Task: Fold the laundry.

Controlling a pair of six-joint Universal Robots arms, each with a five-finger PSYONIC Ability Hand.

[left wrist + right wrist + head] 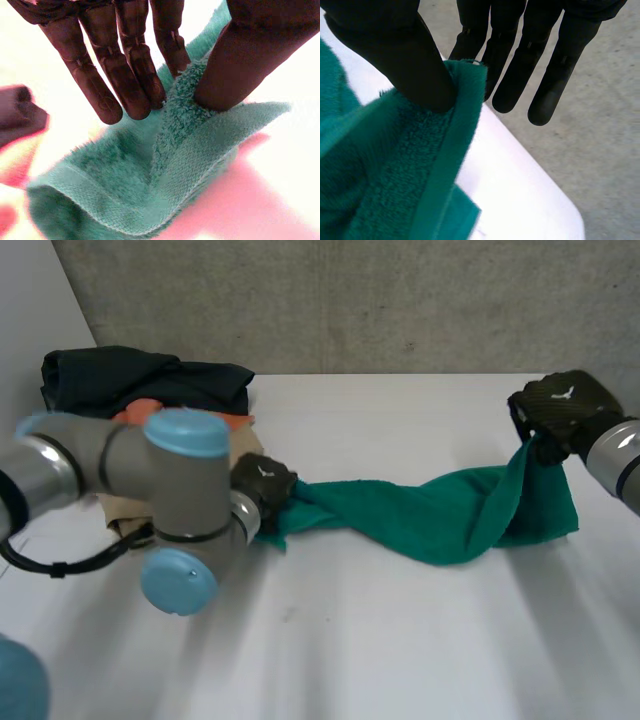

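Note:
A green towel (440, 515) lies stretched and twisted across the white table (350, 640) between both hands. My left hand (262, 480) holds the towel's left end low over the table. In the left wrist view its thumb (250, 55) pinches a fold of the towel (190, 165) against straight fingers (130, 75). My right hand (560, 405) holds the right corner lifted above the table near the far right edge. The right wrist view has its thumb (405, 50) pressing the hemmed edge of the towel (395, 175) against the fingers (520, 75).
A pile of laundry sits at the back left: a dark garment (140, 380) over an orange piece (150, 410), with tan cloth (120, 510) behind my left arm. The table's corner and grey floor (600, 125) lie beyond my right hand.

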